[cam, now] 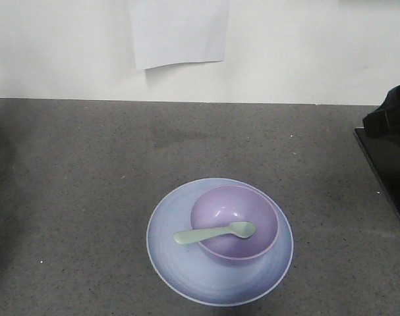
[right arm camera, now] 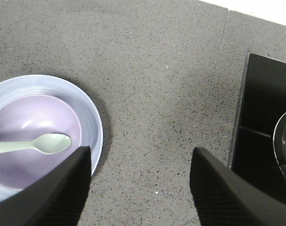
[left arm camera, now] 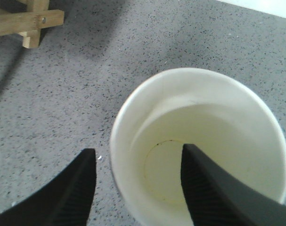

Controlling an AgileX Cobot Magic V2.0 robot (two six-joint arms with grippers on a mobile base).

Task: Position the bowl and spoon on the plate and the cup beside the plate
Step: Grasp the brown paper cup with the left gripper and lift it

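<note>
One plate [cam: 219,276], one bowl [cam: 234,222] on it, one spoon [cam: 215,232] w/ head in bowl, handle over rim. One cup [left arm camera: 199,146] far left. Left gripper [left arm camera: 138,181] spread, straddling cup's wall. Right gripper [right arm camera: 140,181] spread wide, holding nothing, beside plate.

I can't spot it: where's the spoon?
Front view: the spoon lies with its head inside the bowl, handle over the left rim, on the plate.

Left pincer [left arm camera: 138,188] is spread wide, one finger outside the cup [left arm camera: 199,141] wall and the other inside. Right pincer [right arm camera: 140,188] hangs open too, fingers gripping nothing, pointed down at the table [right arm camera: 152,70].
</note>
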